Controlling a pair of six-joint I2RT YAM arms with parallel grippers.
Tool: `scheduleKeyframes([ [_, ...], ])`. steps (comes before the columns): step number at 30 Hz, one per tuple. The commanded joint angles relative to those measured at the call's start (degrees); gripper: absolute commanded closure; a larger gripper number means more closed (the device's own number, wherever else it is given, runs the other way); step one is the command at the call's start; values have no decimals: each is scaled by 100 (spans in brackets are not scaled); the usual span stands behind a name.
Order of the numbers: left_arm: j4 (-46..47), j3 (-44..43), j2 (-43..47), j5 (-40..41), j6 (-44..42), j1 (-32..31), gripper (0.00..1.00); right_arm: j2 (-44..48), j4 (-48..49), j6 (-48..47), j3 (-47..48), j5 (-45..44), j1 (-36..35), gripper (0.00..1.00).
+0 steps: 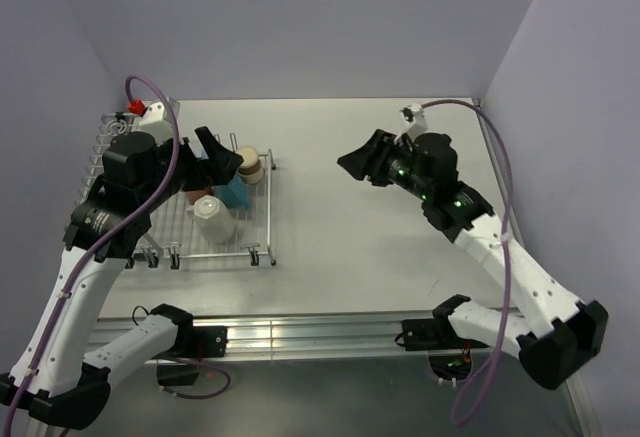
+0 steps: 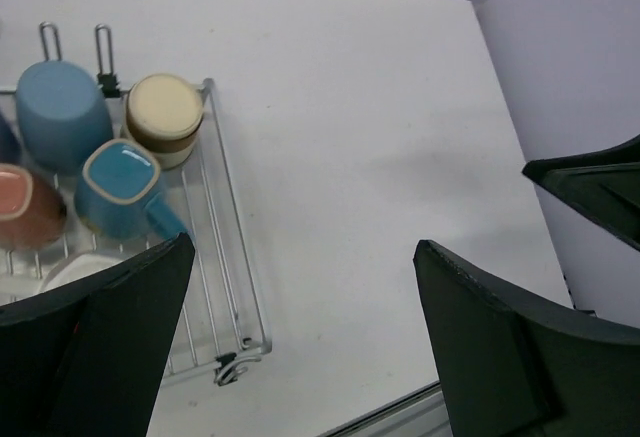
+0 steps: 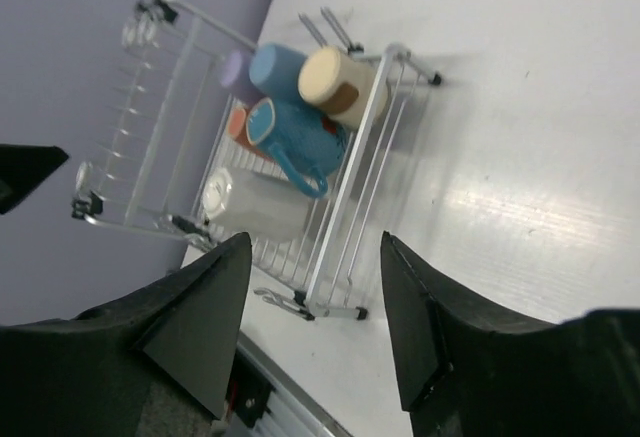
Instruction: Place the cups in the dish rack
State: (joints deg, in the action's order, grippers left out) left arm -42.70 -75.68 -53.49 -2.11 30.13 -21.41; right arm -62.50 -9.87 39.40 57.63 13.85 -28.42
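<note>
**A:** Where do the cups stand?

**B:** All the ones I can find sit inside the dish rack [image 1: 270, 207], bunched toward its right side, on the left part of the surface [image 1: 380, 247]. The cream cup [image 2: 165, 117] with a brown band is in the corner. Beside it are an upturned light blue cup [image 2: 62, 112] and a mid-blue mug [image 2: 118, 189] with its handle pointing at the rack's edge. The salmon-pink cup [image 2: 25, 207] and the lavender cup [image 3: 238, 75] are tucked behind, and a white mug [image 1: 212, 219] lies nearest the arms. I can't pick out a steel one.

**A:** And the jaws?

**B:** The left jaws are spread wide, hovering over the rack with nothing between them. The right jaws are well off to the right, apart and empty too.

**A:** If one needed shifting, how would it handle?

**B:** They look like glazed ceramic, so I'd guess rigid, light, rather slick, and liable to chip against the wires. I'd pinch across a rim wall, one jaw inside and one outside. The mug's handle looks thin and would twist. The cups touch each other, so I'd lift straight up.
</note>
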Motion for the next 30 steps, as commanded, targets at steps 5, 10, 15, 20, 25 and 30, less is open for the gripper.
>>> scheduleKeyframes([
  [5, 1814, 623, 409, -1142, -517, 14, 1, 1694, -498, -503, -234, -1375, -31, 24],
  [10, 2450, 1362, 823, -1397, -605, 5, 1, 2522, -989, -705, -357, -2288, -31, 0],
  [15, 2933, 1924, 1086, -1643, -631, 5, 1, 3261, -1254, -758, -577, -2808, -23, 0],
  [20, 3294, 2285, 1262, -1784, -710, 5, 1, 3630, -1439, -811, -797, -3168, -23, 0],
  [25, 3294, 2435, 1324, -1811, -763, 5, 1, 3657, -1430, -872, -840, -3151, -23, 0],
  [30, 3250, 2523, 1465, -1723, -824, 5, 1, 3569, -1404, -890, -823, -3142, -23, 0],
])
